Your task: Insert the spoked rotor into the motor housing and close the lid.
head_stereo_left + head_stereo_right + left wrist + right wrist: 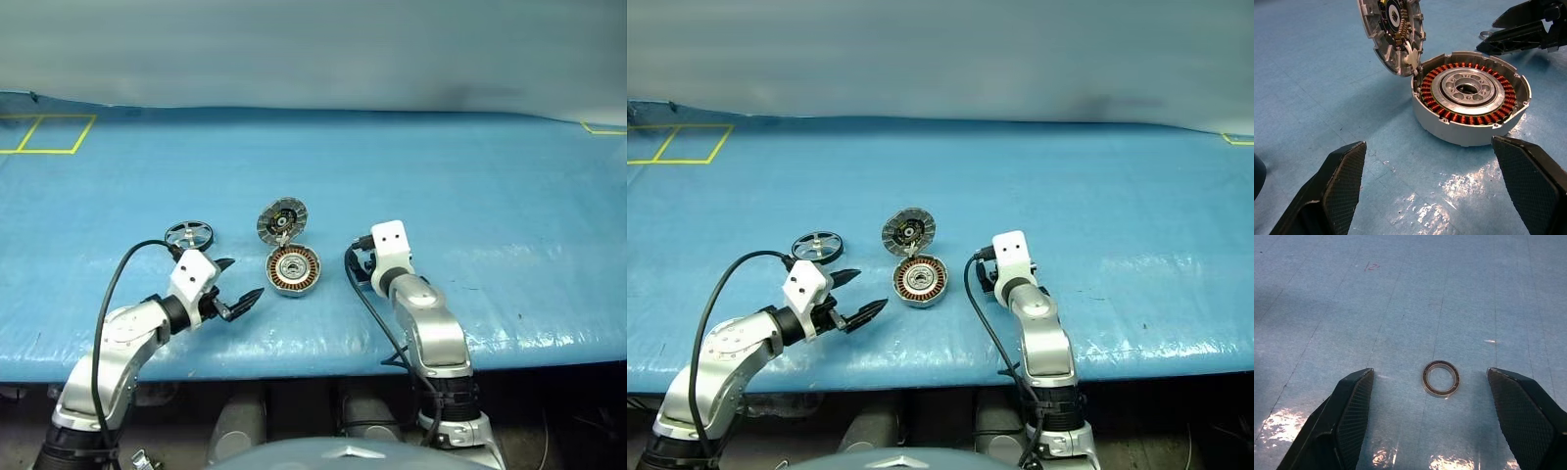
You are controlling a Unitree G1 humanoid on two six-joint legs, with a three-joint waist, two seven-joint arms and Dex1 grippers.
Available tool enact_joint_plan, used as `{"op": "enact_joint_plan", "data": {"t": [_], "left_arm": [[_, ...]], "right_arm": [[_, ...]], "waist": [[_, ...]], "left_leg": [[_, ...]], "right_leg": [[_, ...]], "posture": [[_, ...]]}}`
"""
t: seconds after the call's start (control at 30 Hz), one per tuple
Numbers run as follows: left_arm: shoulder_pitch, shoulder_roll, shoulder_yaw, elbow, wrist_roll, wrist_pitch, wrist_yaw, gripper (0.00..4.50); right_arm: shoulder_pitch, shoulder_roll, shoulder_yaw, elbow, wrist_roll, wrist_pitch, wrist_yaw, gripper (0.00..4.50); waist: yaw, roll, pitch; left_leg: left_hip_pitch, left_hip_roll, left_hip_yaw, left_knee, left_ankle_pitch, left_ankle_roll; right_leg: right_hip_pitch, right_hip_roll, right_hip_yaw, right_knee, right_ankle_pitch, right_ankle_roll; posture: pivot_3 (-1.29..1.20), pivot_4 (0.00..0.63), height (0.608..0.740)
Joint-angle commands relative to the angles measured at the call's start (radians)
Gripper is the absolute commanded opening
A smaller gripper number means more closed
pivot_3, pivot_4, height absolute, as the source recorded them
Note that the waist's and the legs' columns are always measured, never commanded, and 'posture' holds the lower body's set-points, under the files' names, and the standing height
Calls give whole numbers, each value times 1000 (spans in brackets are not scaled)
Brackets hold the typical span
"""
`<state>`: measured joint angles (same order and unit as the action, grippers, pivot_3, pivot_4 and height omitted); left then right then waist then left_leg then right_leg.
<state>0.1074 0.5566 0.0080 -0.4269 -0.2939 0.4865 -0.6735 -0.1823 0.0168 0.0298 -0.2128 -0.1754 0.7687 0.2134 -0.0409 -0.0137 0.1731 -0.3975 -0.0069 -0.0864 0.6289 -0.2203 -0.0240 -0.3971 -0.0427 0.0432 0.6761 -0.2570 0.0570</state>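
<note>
The motor housing (293, 270) sits on the blue table with its copper windings showing around a silver centre. Its lid (281, 220) stands up on the hinge at the far side, inner face toward me. The spoked rotor (188, 235) lies flat to the left of the housing. My left gripper (240, 279) is open and empty, just left of the housing and pointing at it; the left wrist view frames the housing (1469, 122) between its fingers (1337, 186). To the right of the housing, my right gripper (1429, 371) hangs low over the table, open and empty.
A small thin metal ring (1441, 378) lies flat on the table between the right gripper's fingertips. Yellow tape lines (49, 132) mark the far left corner. The table's front edge (313, 352) runs just below both arms.
</note>
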Motion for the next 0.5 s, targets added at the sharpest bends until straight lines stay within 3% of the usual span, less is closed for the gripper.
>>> {"op": "enact_joint_plan", "data": {"t": [0.03,0.3,0.4,0.5], "left_arm": [[8,20,-14,-40,-7,-37,-34,4500],[46,9,-78,-31,25,-148,-66,4500],[61,-2,-89,-19,34,-184,-61,4500],[84,-19,-102,4,71,-247,-37,4500]], "right_arm": [[-16,4,-11,23,36,-39,-23,3884],[-8,-2,-8,79,78,-76,-50,3884],[-3,-6,-5,81,90,-76,-55,3265],[-2,-12,-3,78,99,-75,-57,2322]], "waist": [[0,0,0],[-2,0,0],[-1,0,0],[-1,0,0]], "left_leg": [[0,0,0,0,0,0],[1,0,1,0,0,0],[2,0,1,0,0,1],[2,0,1,0,1,1]], "right_leg": [[0,0,0,0,0,0],[1,0,1,0,0,0],[1,0,1,0,0,0],[1,0,1,0,-1,1]], "posture": [[0,150,740],[0,150,740],[0,150,740],[0,150,740]]}}
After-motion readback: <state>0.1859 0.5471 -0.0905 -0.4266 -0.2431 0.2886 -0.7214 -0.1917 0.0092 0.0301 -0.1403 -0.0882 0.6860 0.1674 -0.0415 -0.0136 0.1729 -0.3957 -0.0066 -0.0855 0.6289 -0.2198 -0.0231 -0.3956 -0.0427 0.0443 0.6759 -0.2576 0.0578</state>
